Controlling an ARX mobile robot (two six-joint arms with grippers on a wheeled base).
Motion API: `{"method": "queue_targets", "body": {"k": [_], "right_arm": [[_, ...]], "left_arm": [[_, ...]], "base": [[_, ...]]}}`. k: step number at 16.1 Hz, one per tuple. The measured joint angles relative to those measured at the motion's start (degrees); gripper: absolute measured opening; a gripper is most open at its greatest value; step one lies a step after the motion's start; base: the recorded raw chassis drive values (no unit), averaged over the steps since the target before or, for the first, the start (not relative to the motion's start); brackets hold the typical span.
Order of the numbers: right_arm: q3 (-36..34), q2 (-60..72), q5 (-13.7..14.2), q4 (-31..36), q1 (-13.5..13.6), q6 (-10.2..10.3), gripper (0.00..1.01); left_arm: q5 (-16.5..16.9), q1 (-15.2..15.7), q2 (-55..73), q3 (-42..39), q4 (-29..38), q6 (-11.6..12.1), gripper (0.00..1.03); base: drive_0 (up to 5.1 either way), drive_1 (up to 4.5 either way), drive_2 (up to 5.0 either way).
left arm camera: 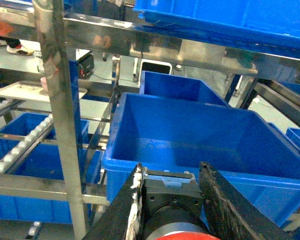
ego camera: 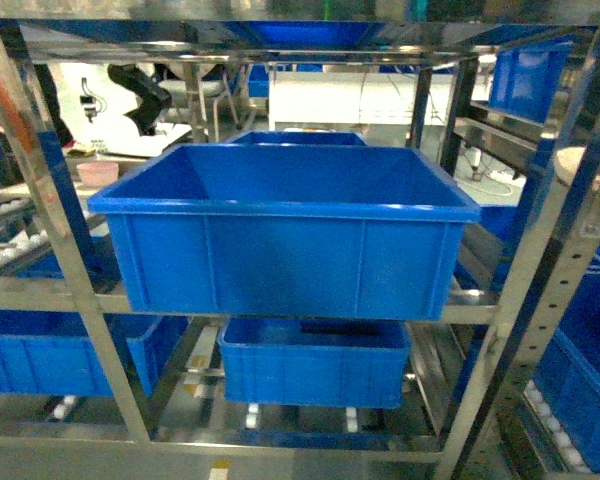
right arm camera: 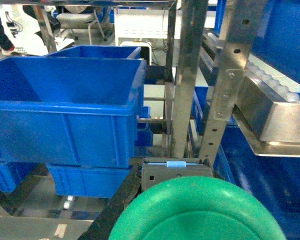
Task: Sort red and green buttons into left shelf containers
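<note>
green button (right arm camera: 197, 210) in right gripper (right arm camera: 175, 200), red button (left arm camera: 177, 231) in left gripper (left arm camera: 172, 200), blue bin (ego camera: 290, 240)

A steel shelf rack (ego camera: 75, 290) is seen, and a large blue bin (ego camera: 290, 240) is carried on its middle level — a second bin (ego camera: 298, 138) stands just behind. A smaller blue bin (ego camera: 315, 362) is set on the roller level below.

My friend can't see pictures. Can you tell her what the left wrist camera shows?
The left gripper holds the red button between its two black fingers, at the bottom of the picture. Just beyond sits a big blue bin, its visible inside bare, on a shiny metal shelf rack, with another blue bin behind it.
</note>
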Motion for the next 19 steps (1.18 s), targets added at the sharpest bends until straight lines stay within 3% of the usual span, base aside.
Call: {"method": "queue_targets", "body": {"k": [3, 7, 16, 19], "right_arm": [[0.00, 0.00, 0.00, -0.11, 0.00, 0.00, 0.28], [0.02, 0.02, -0.04, -0.17, 0.04, 0.00, 0.28], [0.00, -0.24, -0.02, -0.07, 0.00, 0.00, 0.28], [0.02, 0.20, 0.00, -0.37, 0.00, 0.00, 0.28]], "left_arm": [[0.00, 0.00, -0.02, 0.00, -0.04, 0.00, 0.29], [-0.46, 0.63, 0.11, -0.02, 0.20, -0.02, 0.29], [0.04, 0.04, -0.11, -0.09, -0.04, 0.00, 0.29], [0.04, 0.04, 0.39, -0.09, -0.22, 0.00, 0.29]], "base": [[-4.5, 3.99, 0.7], [0.0, 0.00, 0.0], [0.1, 4.44, -4.2], [0.0, 0.00, 0.0]]}}
